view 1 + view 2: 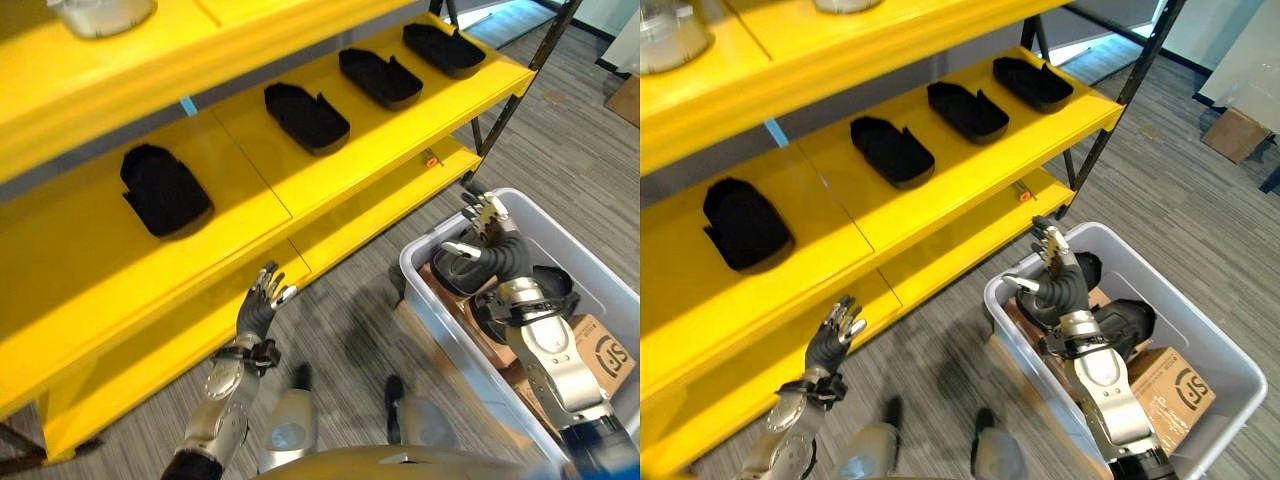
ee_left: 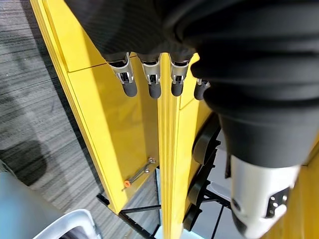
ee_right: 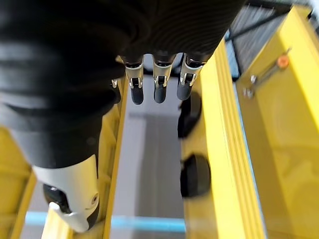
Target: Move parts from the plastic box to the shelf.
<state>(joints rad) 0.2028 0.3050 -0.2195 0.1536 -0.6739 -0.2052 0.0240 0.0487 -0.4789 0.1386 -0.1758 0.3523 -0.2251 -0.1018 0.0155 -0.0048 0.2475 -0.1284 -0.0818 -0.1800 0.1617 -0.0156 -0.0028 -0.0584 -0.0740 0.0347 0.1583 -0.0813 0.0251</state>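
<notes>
Right hand (image 1: 1060, 285) raised open and empty over plastic box (image 1: 1200, 320) where dark parts (image 1: 1125, 325) lie, poised for a pick; left hand (image 1: 830, 345) held open near shelf (image 1: 970, 180)

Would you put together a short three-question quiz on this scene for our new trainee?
1. True or false: the right hand is curled round a part.
2. How many black parts lie on the middle board of the yellow shelf?
3. The left hand is: A) inside the plastic box; B) raised in front of the shelf, open and holding nothing; C) resting on a part.

Key: 1 false, it is open above the box; 2 four; 3 B.
</notes>
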